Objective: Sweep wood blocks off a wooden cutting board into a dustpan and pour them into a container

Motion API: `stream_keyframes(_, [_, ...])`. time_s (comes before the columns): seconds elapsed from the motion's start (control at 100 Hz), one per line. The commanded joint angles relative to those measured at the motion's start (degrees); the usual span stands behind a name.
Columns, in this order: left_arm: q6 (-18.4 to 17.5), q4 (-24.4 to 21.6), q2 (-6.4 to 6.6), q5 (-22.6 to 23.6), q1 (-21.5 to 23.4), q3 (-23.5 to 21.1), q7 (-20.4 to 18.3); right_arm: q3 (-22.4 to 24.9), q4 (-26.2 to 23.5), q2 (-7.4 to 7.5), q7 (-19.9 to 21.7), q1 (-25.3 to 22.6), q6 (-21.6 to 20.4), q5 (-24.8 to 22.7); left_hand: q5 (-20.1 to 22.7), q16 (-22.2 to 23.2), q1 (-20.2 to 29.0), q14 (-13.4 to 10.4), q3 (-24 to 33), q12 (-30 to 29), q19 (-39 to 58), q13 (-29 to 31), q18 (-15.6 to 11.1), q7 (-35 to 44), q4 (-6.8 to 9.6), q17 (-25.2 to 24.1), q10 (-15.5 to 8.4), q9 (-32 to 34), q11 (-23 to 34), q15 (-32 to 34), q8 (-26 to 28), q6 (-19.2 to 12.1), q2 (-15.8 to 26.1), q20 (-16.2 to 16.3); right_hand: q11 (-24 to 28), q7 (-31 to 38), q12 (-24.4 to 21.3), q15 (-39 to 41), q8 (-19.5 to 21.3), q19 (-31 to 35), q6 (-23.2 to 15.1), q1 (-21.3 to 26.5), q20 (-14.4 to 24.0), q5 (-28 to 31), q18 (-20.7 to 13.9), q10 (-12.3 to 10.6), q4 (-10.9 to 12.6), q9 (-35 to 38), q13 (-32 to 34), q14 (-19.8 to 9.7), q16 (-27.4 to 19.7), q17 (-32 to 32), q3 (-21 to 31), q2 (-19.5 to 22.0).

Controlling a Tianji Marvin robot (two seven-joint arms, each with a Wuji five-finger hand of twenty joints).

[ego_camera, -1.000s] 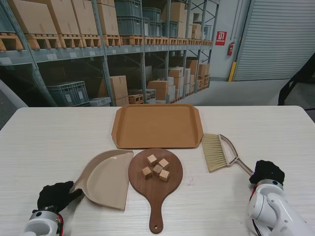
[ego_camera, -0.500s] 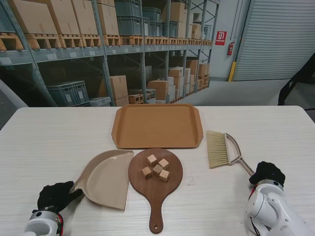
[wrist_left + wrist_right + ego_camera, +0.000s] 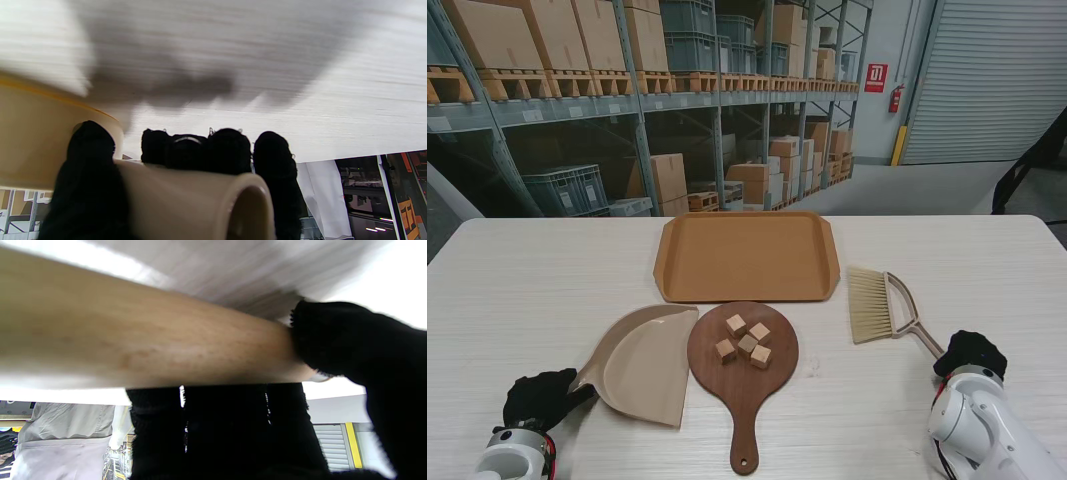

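Blocks, five small light-wood cubes (image 3: pixel 746 340), are sitting in a loose cluster on the round part of the dark wooden cutting board with a handle (image 3: pixel 727 375), whose handle is pointing toward me. I am seeing the beige plastic dustpan (image 3: pixel 642 365) lying just to the left of the board, its open edge touching or nearly touching the board's rim. My left hand (image 3: pixel 539 397), in a black glove, is gripping the dustpan's hollow handle (image 3: pixel 186 203); in the left wrist view the fingers (image 3: pixel 228 150) are wrapping around that tube and the thumb is pressing on its near side. My right hand (image 3: pixel 970 352), also gloved in black, is clasping the wooden handle of the hand brush with pale bristles (image 3: pixel 868 306), which is lying on the whitish wood-grain surface (image 3: pixel 547 280) to the right of the board, well apart from it, bristles pointing left. In the right wrist view the fingers (image 3: pixel 217 430) are closing around the brush's handle (image 3: pixel 133 336). Farther from me, the orange-brown rectangular tray (image 3: pixel 747 256) is sitting just beyond the board.
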Motion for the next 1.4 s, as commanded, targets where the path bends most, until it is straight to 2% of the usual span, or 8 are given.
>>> stream_keyframes(0.0, [0.10, 0.19, -0.08, 0.25, 0.44, 0.09, -1.22, -0.90, 2.68, -0.62, 2.20, -2.04, 0.47, 0.53, 4.66, -0.60, 7.11, -8.14, 4.39, 1.44, 3.07, 4.85, 0.08, 3.85, 1.66, -0.04, -8.90, 5.16, 7.19, 1.23, 0.03, 0.50, 10.83, 1.55, 7.34, 14.72, 2.79, 8.88, 7.06, 5.05, -16.82, 33.13, -1.48, 21.17, 4.73, -4.67, -9.59, 6.89, 4.31, -2.49, 1.44, 0.63, 12.37, 9.57])
stream_keyframes(0.28, [0.19, 0.18, -0.11, 0.45, 0.67, -0.17, -0.95, -0.56, 2.25, -0.88, 1.88, -2.08, 1.51, 1.24, 4.93, -0.71, 7.06, -8.26, 4.46, 1.37, 3.23, 5.18, 0.03, 3.95, 1.69, 0.13, -8.80, 5.42, 7.02, 1.05, -0.25, 0.46, 10.60, 1.56, 6.01, 17.61, 1.44, 8.06, 7.17, 5.69, -16.01, 38.70, -4.43, 22.38, 8.01, -4.71, -20.36, 6.16, 3.54, -1.80, 0.49, -0.52, 12.37, 1.57])
stream_keyframes(0.4, [0.10, 0.24, -0.11, 0.49, 0.69, -0.25, -0.85, -0.36, 1.93, -1.05, 1.37, -2.17, 1.67, 1.44, 4.97, -0.71, 7.05, -8.26, 4.50, 1.38, 3.24, 5.19, 0.05, 3.98, 1.70, 0.14, -8.82, 5.45, 7.00, 1.03, -0.37, 0.43, 10.62, 1.55, 5.80, 18.02, 0.98, 7.82, 6.55, 6.38, -16.17, 39.54, -5.22, 22.52, 8.12, -5.07, -21.62, 6.82, 4.48, -2.44, 0.20, 0.24, 12.37, 0.61])
stream_keyframes(0.47, [0.09, 0.26, -0.12, 0.47, 0.70, -0.29, -0.78, -0.13, 1.79, -1.28, 0.51, -2.24, 1.62, 1.76, 4.97, -0.71, 7.04, -8.26, 4.50, 1.37, 3.25, 5.19, 0.05, 3.99, 1.70, 0.14, -8.83, 5.47, 6.97, 1.03, -0.41, 0.43, 10.61, 1.54, 5.95, 18.16, 0.61, 8.22, 5.96, 7.28, -16.19, 39.27, -5.65, 22.49, 7.53, -4.93, -20.45, 7.85, 5.60, -2.61, 0.05, 1.36, 12.37, 0.66])
stream_keyframes(0.58, [0.07, 0.29, -0.13, 0.48, 0.73, -0.34, -0.67, 0.44, 1.31, -1.67, -0.87, -2.50, 1.34, 2.39, 4.99, -0.71, 7.04, -8.26, 4.50, 1.37, 3.26, 5.19, 0.04, 4.00, 1.69, 0.14, -8.84, 5.47, 6.95, 1.03, -0.50, 0.37, 10.56, 1.53, 6.26, 18.40, 0.14, 9.46, 5.16, 8.75, -16.25, 38.00, -5.84, 22.42, 6.12, -4.36, -15.85, 9.47, 7.15, -2.99, -0.15, 3.36, 12.37, 1.32])
stream_keyframes(0.68, [0.10, 0.30, -0.14, 0.45, 0.74, -0.36, -0.64, 1.09, 0.43, -1.90, -1.52, -2.92, 1.05, 2.84, 4.96, -0.71, 7.01, -8.26, 4.50, 1.38, 3.26, 5.19, 0.02, 3.99, 1.69, 0.12, -8.84, 5.48, 6.94, 1.03, -0.58, 0.38, 10.62, 1.52, 6.38, 18.49, 0.23, 10.52, 4.88, 9.24, -16.18, 37.42, -5.84, 22.39, 5.68, -4.00, -13.86, 9.82, 7.11, -2.84, -0.16, 3.82, 12.37, 1.79])
stream_keyframes(1.19, [-0.16, 0.63, -0.13, 0.30, 0.46, -0.35, -0.58, 3.72, -4.64, -2.21, -3.40, -5.16, -2.12, 2.08, 4.98, -0.71, 6.98, -8.26, 4.51, 1.41, 3.25, 5.19, 0.05, 4.02, 1.69, 0.10, -8.84, 5.48, 6.93, 1.03, -0.85, 0.41, 10.56, 1.49, 6.48, 16.32, 0.98, 11.82, 4.99, 10.28, -16.59, 33.17, -4.69, 21.64, 2.33, -3.81, -9.08, 8.79, 7.17, -3.72, -0.87, 4.50, 12.37, 11.43])
stream_keyframes(1.39, [-0.09, 0.71, -0.14, 0.22, 0.42, -0.28, -0.60, 4.13, -5.34, -2.35, -4.28, -5.50, -3.03, 2.01, 4.97, -0.71, 6.92, -8.26, 4.48, 1.41, 3.27, 5.19, 0.04, 4.02, 1.68, 0.11, -8.84, 5.48, 6.93, 1.03, -0.95, 0.36, 10.56, 1.48, 7.16, 15.72, 1.92, 13.91, 6.16, 11.46, -16.67, 31.04, -3.37, 21.23, 0.40, -3.34, -5.27, 8.57, 7.23, -4.39, 0.04, 5.47, 12.37, 15.38])
